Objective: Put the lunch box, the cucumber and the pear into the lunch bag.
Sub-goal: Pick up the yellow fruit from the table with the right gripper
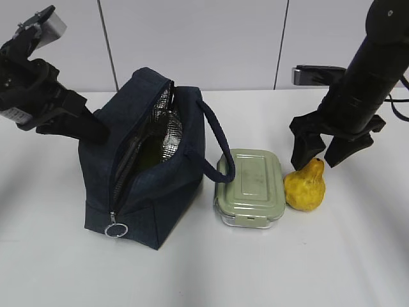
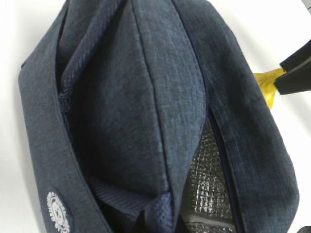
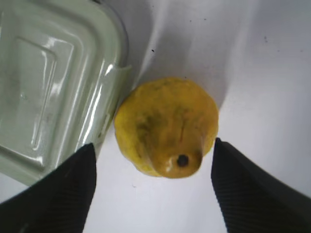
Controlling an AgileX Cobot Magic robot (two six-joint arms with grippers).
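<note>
The navy lunch bag (image 1: 153,192) stands left of centre with its top unzipped and silvery lining showing; it fills the left wrist view (image 2: 146,97). A dark green shape (image 1: 149,155) inside the opening looks like the cucumber. The lunch box (image 1: 250,184) with its sage-green lid sits right of the bag, and also shows in the right wrist view (image 3: 48,82). The yellow pear (image 1: 305,187) stands beside it. My right gripper (image 1: 317,161) is open, its fingers straddling the pear's (image 3: 165,121) neck without touching. My left gripper (image 1: 96,131) is against the bag's far left side; its jaws are hidden.
The bag's loop handle (image 1: 217,144) droops over the lunch box's left edge. The metal ring pull (image 1: 116,229) hangs at the bag's front corner. White table (image 1: 307,268) all around, with a white wall behind.
</note>
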